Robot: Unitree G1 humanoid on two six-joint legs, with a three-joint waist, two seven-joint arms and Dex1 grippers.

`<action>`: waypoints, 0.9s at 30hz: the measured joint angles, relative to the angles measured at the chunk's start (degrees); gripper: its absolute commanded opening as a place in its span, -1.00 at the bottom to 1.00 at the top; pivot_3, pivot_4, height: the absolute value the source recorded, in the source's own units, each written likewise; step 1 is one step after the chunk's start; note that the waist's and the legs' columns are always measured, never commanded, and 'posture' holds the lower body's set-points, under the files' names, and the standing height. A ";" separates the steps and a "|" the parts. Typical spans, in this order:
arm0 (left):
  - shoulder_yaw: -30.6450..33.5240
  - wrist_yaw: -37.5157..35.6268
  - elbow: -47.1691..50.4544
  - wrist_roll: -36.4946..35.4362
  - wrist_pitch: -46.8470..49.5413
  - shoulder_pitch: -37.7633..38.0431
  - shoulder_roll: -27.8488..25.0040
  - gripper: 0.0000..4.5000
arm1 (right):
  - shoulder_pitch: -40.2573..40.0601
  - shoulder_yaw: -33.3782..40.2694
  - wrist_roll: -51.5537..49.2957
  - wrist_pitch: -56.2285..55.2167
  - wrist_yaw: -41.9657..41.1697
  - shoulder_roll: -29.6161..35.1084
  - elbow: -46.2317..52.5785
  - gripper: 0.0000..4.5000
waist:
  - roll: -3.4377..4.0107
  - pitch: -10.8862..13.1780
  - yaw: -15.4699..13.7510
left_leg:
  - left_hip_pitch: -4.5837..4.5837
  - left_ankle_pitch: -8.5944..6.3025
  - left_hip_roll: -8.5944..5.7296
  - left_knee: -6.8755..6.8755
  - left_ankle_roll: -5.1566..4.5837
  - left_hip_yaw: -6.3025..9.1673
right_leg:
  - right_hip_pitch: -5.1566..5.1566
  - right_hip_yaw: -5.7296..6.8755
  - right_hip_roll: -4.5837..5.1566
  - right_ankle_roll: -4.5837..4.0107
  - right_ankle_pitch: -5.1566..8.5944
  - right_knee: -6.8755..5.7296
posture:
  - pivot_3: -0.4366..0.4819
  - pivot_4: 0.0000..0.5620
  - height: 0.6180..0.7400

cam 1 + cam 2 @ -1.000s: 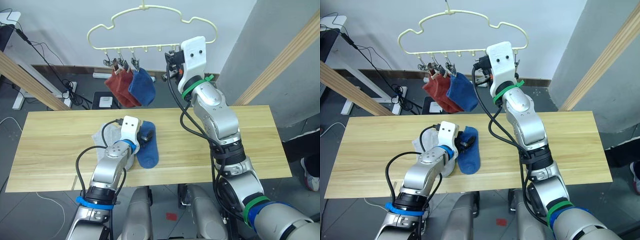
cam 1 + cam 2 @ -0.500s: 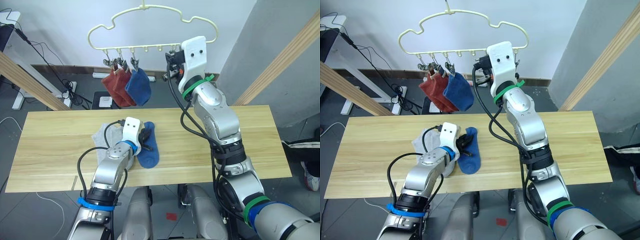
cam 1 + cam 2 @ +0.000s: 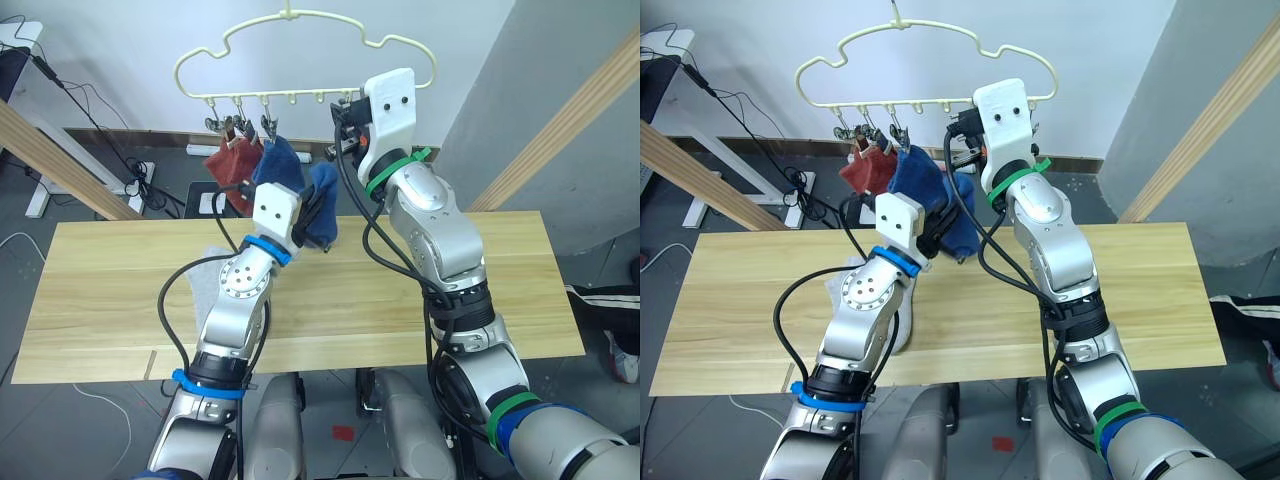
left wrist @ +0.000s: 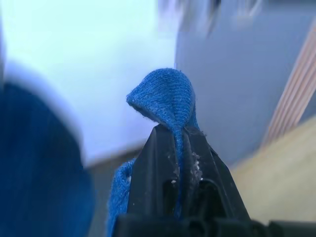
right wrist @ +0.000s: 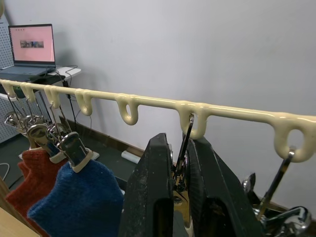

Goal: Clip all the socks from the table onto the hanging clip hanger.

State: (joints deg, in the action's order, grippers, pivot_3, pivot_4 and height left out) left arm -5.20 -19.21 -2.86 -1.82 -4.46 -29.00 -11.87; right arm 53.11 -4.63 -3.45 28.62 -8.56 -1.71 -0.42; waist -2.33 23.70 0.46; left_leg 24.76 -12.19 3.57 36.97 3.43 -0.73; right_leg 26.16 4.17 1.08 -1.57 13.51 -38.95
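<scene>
Blue sock [image 3: 322, 205] pinched in left gripper [image 4: 177, 143]; right gripper [image 5: 178, 170] clamps hanger clip [image 5: 183, 148].

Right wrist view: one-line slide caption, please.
Right end effector squeezes a metal clip on the clip hanger; one blue sock and red socks already hang.

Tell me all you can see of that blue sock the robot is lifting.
The blue sock is a short, soft knit piece, deep blue. The left tool pinches it near one end, and a folded bit of fabric pokes up past the black fingers. The rest hangs limp, clear above the table, just below the clip hanger, beside another blue sock already clipped there.
</scene>
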 measured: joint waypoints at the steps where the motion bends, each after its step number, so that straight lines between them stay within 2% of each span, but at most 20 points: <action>1: -0.31 0.30 -1.36 1.09 -2.37 -0.50 0.01 -1.00 | 0.00 0.01 -0.02 0.19 0.02 -0.04 0.22 -0.97 | 0.00 0.00 0.07 | 0.00 0.00 0.01 0.00 0.00 0.01 | 0.00 0.03 0.00 0.00 0.00 0.00 | -0.26 0.36 1.00; 4: -0.84 1.23 -4.33 3.98 -7.49 -1.75 -0.12 -1.00 | 0.00 0.06 -0.07 0.81 0.05 -0.09 0.34 -0.97 | 0.00 0.00 0.42 | 0.00 0.00 0.01 -0.02 0.00 0.04 | 0.01 0.07 -0.01 0.00 0.00 -0.02 | -0.26 0.36 1.00; 12: -1.84 2.21 -10.66 7.69 -10.60 -4.13 -0.01 -1.00 | 0.01 0.16 -0.59 1.84 0.07 -0.87 0.71 -0.97 | 0.00 0.00 1.23 | 0.00 0.00 0.00 -0.01 -0.01 0.05 | 0.00 0.09 0.00 0.02 0.00 -0.02 | -0.27 0.36 1.00; 27: -1.56 2.23 -16.12 8.43 -13.56 -8.55 -0.15 -1.00 | -0.24 0.05 -0.73 3.39 -0.12 -1.29 1.81 -0.97 | 0.00 0.00 1.29 | 0.01 0.00 0.00 -0.01 -0.01 0.06 | 0.00 0.11 -0.01 0.03 0.00 -0.02 | -0.28 0.35 1.00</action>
State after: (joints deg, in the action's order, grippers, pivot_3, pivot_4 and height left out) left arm -6.76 -16.97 -18.98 6.61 -18.02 -37.55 -12.02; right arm 52.87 -4.58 -4.18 32.02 -8.67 -3.00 1.38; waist -2.33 23.70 1.76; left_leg 24.77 -12.19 3.57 36.95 3.43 -0.68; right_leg 26.16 4.28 1.07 -1.54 13.51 -38.97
